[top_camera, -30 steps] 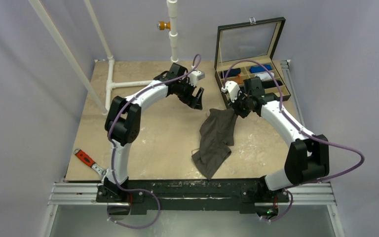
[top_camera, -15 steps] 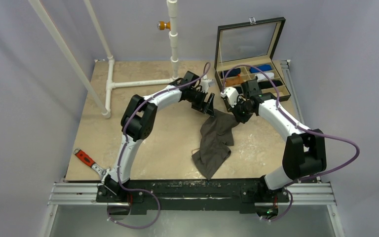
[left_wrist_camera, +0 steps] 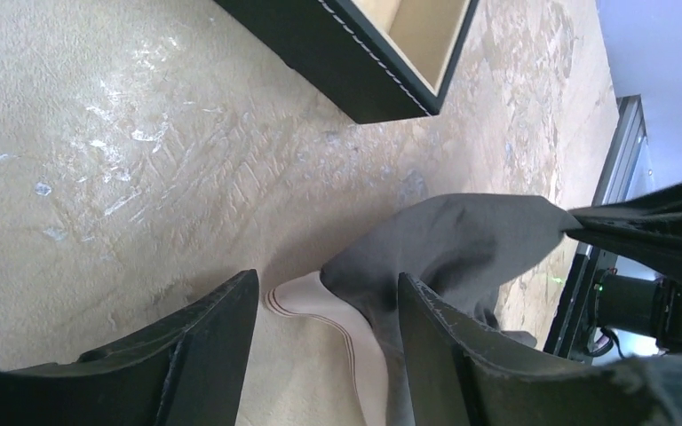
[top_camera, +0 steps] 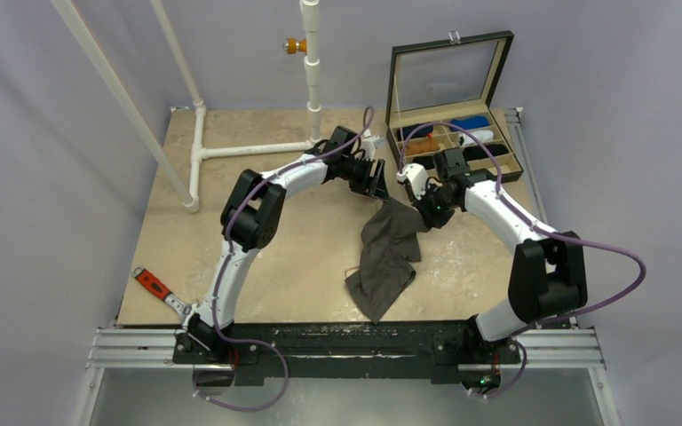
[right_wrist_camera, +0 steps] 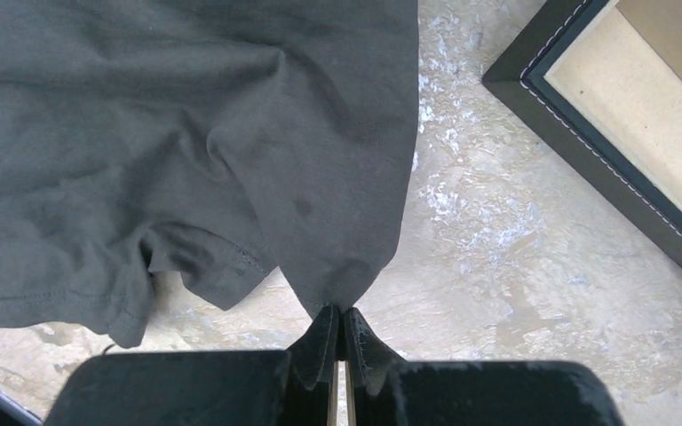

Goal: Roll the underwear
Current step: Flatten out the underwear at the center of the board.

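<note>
My right gripper (right_wrist_camera: 338, 342) pinches 1 corner of the underwear (right_wrist_camera: 186, 133) tight. My left gripper (left_wrist_camera: 327, 291) is half open around the pale waistband (left_wrist_camera: 297, 300). The cloth looks soft and floppy, so I should grab that edge.

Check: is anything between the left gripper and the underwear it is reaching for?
Nothing visible. The open left gripper straddles the underwear at its pale waistband edge, only bare table around; the right gripper pinches another corner.
</note>
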Controlling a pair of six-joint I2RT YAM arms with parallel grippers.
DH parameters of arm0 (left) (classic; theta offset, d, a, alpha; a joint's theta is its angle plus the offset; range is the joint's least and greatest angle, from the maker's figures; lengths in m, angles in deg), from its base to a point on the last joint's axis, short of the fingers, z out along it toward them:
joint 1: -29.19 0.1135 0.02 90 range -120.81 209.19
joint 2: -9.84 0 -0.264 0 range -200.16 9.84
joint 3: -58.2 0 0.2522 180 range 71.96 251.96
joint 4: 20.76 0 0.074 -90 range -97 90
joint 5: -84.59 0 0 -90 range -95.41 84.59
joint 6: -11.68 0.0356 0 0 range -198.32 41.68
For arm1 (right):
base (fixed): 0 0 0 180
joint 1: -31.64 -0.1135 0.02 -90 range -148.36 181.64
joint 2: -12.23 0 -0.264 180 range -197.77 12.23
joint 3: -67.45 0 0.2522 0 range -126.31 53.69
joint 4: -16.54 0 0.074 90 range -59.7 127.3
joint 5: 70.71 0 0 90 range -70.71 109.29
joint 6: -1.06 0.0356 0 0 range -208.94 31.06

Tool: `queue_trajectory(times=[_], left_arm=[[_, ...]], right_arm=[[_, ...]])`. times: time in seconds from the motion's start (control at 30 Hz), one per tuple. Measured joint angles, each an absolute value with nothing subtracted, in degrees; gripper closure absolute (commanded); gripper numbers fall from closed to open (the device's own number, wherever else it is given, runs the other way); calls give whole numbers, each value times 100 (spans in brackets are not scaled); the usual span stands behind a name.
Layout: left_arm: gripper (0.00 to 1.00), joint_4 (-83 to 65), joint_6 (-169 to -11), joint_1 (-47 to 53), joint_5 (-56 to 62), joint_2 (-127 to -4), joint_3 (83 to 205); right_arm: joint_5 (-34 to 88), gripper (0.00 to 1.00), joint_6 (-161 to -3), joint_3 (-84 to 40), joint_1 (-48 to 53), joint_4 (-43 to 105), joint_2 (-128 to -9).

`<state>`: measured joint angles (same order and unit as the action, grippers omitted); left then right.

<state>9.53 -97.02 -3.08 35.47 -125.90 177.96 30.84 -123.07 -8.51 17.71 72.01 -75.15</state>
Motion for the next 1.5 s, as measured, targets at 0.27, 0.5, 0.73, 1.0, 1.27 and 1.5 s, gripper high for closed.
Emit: queue_trajectory(times=[0.27, 0.5, 0.73, 1.0, 1.27, 1.5], left_arm=[[47, 888, -10093, -319, 3587, -12763, 17863], [100, 719, -10343, -347, 3702, -12765, 17863], [100, 709, -10327, -310, 3834, -12691, 17761], [100, 1377, -9805, 357, 3606, -11126, 17402], [100, 1611, -8734, 717, 3075, -8510, 17367], [19, 1565, -7560, 162, 2701, -6593, 14522]], right_arm=[[3263, 100, -12307, -1185, 1771, 7319, -7432], [3372, 100, -12309, -1277, 1771, 7363, -7375], [3396, 100, -12309, -1775, 1771, 7509, -7375], [3401, 100, -12294, -3465, 1766, 7837, -7711], [3864, 100, -12307, -4995, 1613, 7789, -8122], [4675, 58, -12827, -2757, 1397, 7651, -6494]])
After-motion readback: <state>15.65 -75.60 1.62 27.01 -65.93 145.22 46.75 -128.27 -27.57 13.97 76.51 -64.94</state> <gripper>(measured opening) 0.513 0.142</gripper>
